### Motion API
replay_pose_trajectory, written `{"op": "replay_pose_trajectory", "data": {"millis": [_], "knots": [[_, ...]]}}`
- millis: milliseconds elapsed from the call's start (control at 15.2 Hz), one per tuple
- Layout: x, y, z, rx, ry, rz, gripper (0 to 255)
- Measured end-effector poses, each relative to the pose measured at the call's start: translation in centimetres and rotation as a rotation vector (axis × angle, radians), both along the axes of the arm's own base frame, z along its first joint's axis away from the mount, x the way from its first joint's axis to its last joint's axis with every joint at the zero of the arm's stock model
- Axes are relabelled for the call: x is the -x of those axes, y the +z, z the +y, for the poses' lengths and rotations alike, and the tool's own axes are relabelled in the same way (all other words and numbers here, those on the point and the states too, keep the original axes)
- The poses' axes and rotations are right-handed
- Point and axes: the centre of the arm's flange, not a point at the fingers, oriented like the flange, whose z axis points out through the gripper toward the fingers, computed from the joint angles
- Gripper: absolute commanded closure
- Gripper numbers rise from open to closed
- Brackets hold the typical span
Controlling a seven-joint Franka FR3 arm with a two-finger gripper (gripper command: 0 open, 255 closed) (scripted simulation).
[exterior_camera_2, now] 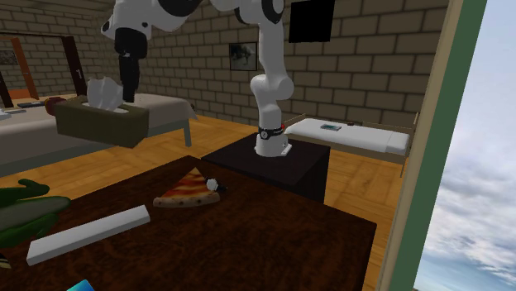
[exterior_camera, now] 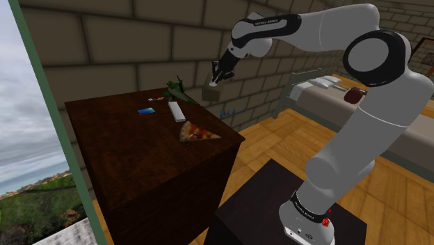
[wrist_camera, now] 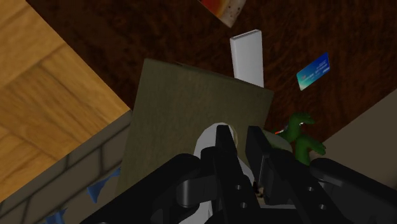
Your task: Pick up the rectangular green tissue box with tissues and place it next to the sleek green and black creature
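Picked up already — tool pinched nearly shut on the white tuft of the olive-green tissue box, held in the air by the surface's edge. Left to do: carrying across to the green creature, lowering beside it, letting go.

Interior dim; bright daylight at window; tabletop very dark.

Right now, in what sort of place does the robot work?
Probably a bedroom in a house: a low bed with a grey cover stands on a light wooden plank floor, before walls of large grey-brown bricks.
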Motion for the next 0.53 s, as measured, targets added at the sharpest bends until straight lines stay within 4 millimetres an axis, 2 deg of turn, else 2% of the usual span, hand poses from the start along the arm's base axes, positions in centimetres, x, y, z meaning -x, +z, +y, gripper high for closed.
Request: {"op": "replay_pose_trajectory", "data": {"millis": [528], "knots": [[-0.1, -4.2, 0.1, 0.000, 0.000, 0.000, 255]]}}
